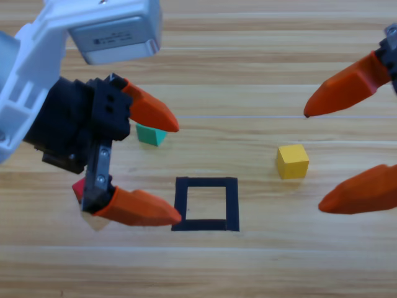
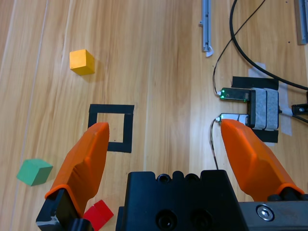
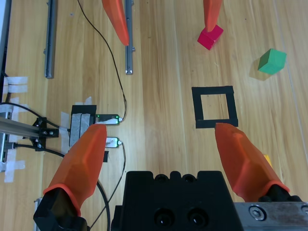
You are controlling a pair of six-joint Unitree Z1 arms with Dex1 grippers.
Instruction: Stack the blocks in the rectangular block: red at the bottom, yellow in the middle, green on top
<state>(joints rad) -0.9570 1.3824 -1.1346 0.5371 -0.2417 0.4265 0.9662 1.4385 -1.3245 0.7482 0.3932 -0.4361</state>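
My left gripper hangs wide open over the table's left side, nothing in it. The high view mostly hides the red cube behind my wrist, but my left wrist cam shows the red sitting low beside one jaw, not touched. The green cube sits just past my upper jaw, apart from it. The black square outline is mid-table w/ nothing in it. The yellow cube is right of it, outside the spread jaws of my right gripper, also open and holding nothing. Only the wrist cams show the off-table stuff: black cables, a grey rail, a taped box w/ green LEDs. Surface is a light wooden table.
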